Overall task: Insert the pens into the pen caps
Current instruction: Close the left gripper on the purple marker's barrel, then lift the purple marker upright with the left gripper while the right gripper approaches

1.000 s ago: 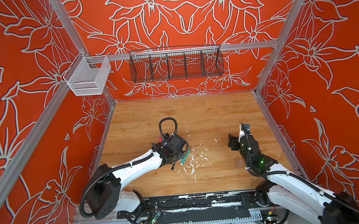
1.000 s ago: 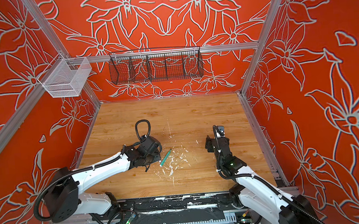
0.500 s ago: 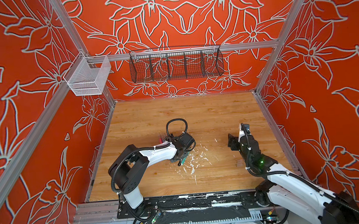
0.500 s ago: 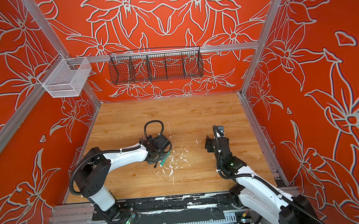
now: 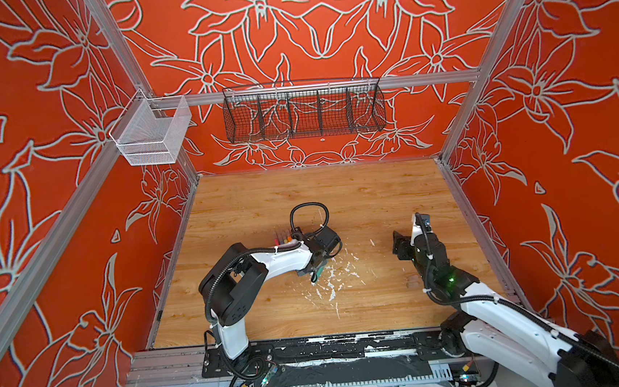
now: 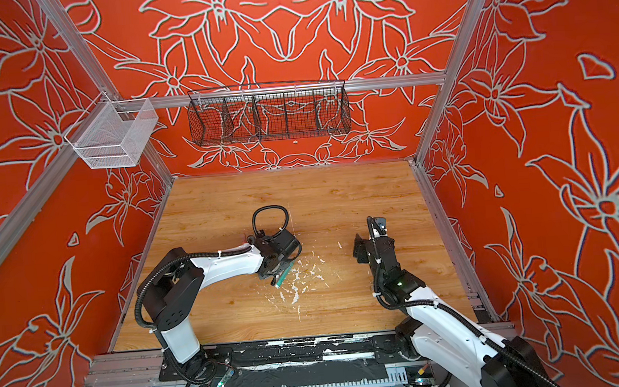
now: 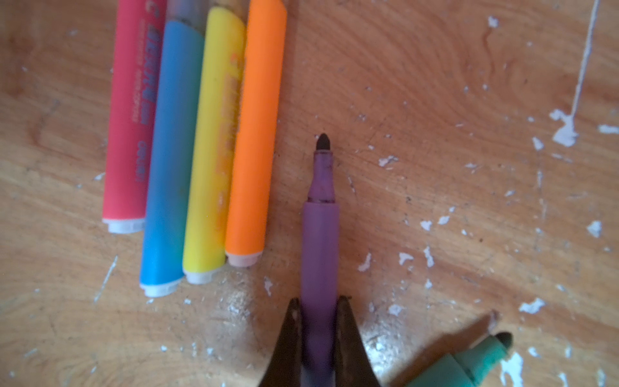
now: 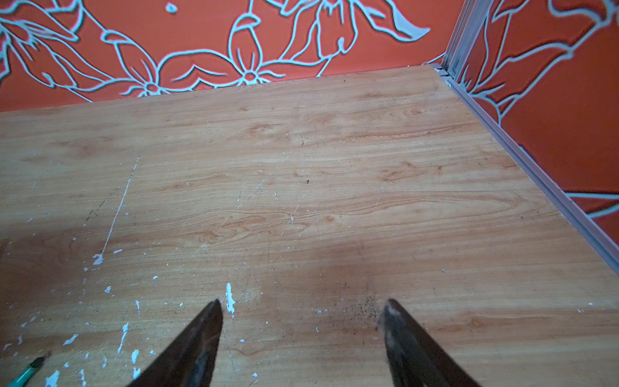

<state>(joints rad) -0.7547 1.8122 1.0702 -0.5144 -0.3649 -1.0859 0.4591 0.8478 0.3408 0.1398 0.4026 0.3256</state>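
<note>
Uncapped purple marker (image 7: 320, 241) found clamped by barrel in left hand (image 7: 320, 303). Judged light, rigid, smooth, slip-prone. Right hand (image 8: 301, 305) seen spread apart, empty.

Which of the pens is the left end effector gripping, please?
The purple pen: it alone sits clamped in the left end effector; pink, blue, yellow, orange and green lie free.

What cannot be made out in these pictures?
Rear end of the purple pen: left wrist view, hidden between the left fingers.
Body of the green pen: same view, cut by the edge.
Far ends of pink pen, blue pen, yellow pen, orange pen: cut off too; capping unclear.
</note>
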